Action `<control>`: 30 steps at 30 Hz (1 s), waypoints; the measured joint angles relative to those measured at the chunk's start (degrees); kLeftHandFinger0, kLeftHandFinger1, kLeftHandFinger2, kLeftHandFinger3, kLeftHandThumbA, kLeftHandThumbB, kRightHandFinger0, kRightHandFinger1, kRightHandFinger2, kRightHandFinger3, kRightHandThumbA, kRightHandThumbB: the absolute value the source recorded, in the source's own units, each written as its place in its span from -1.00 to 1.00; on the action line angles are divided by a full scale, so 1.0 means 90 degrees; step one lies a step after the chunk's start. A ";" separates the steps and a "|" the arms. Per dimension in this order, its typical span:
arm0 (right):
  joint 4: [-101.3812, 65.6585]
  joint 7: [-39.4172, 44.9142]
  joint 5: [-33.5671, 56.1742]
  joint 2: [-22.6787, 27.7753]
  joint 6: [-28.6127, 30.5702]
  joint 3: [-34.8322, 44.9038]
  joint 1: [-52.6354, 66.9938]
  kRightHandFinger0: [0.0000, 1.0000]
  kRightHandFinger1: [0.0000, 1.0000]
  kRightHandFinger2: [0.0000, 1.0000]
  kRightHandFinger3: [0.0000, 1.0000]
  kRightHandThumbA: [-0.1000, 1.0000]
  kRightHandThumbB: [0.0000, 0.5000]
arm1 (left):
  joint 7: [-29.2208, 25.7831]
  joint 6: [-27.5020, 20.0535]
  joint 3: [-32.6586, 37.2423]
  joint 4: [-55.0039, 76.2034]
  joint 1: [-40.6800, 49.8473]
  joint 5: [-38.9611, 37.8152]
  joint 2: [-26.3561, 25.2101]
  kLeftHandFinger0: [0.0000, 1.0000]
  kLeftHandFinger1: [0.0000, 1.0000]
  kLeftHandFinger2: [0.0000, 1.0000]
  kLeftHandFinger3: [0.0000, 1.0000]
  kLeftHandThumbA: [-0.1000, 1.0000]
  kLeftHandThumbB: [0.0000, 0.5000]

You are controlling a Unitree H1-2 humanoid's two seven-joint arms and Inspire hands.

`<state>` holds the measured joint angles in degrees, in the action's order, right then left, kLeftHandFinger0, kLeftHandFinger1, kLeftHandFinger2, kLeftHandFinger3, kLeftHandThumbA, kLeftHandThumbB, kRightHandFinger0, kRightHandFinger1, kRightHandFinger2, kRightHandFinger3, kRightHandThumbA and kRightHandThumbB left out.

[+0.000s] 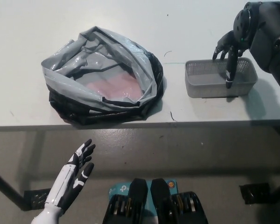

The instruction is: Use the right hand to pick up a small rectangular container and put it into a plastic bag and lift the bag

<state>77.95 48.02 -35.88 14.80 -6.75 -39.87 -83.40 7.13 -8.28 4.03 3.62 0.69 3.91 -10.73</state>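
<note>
A small grey rectangular mesh container [210, 80] stands on the white table [130, 18] at the right. My black right hand [228, 51] hangs over its right half with fingers apart; one finger reaches down into the container near its front wall. It holds nothing. A grey and black plastic bag [102, 77] lies open on the table's left half, with something pink showing inside. My white left hand [77, 170] rests open below the table's front edge at the lower left.
The table's front edge [130, 125] runs across the picture just below the bag and the container. A grey floor lies beneath it, with a dark table leg [4, 189] at the lower left.
</note>
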 measured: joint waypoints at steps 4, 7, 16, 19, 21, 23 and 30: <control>-0.0003 0.0021 -0.0002 0.0000 0.0166 0.0002 0.0010 1.00 1.00 1.00 1.00 1.00 0.60 | 0.0000 0.0003 0.0000 0.0000 -0.0001 -0.0001 0.0000 1.00 1.00 1.00 1.00 0.83 0.09; -0.0003 0.0017 -0.0006 -0.0003 0.0240 0.0002 0.0027 1.00 1.00 1.00 1.00 1.00 0.65 | 0.0000 0.0003 0.0001 0.0001 -0.0002 0.0001 -0.0001 1.00 1.00 1.00 1.00 0.83 0.10; -0.0005 -0.0177 -0.0085 -0.0036 0.0329 -0.0014 0.0077 1.00 1.00 1.00 1.00 1.00 0.92 | 0.0000 0.0014 0.0001 0.0019 -0.0007 0.0016 -0.0002 1.00 1.00 1.00 1.00 0.84 0.11; -0.0005 -0.0210 -0.0091 -0.0050 0.0336 -0.0016 0.0076 1.00 1.00 1.00 1.00 1.00 1.00 | 0.0000 0.0014 0.0001 0.0019 -0.0015 0.0016 -0.0002 1.00 1.00 1.00 1.00 0.84 0.09; -0.0005 -0.0234 -0.0094 -0.0057 0.0336 -0.0016 0.0075 1.00 1.00 1.00 1.00 1.00 1.00 | 0.0000 0.0015 0.0001 0.0019 -0.0022 0.0018 -0.0002 1.00 1.00 1.00 1.00 0.83 0.09; -0.0005 -0.0262 -0.0101 -0.0060 0.0335 -0.0027 0.0074 1.00 1.00 1.00 1.00 1.00 1.00 | 0.0000 0.0016 0.0001 0.0020 -0.0026 0.0022 -0.0002 1.00 1.00 1.00 1.00 0.84 0.12; -0.0007 -0.0311 -0.0120 -0.0059 0.0308 -0.0035 0.0068 1.00 1.00 1.00 1.00 1.00 1.00 | 0.0001 0.0017 0.0003 0.0020 -0.0027 0.0026 -0.0002 1.00 1.00 1.00 1.00 0.85 0.13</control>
<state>77.90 45.22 -36.96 14.27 -3.98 -40.19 -82.79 7.13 -8.13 4.05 3.81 0.45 4.14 -10.76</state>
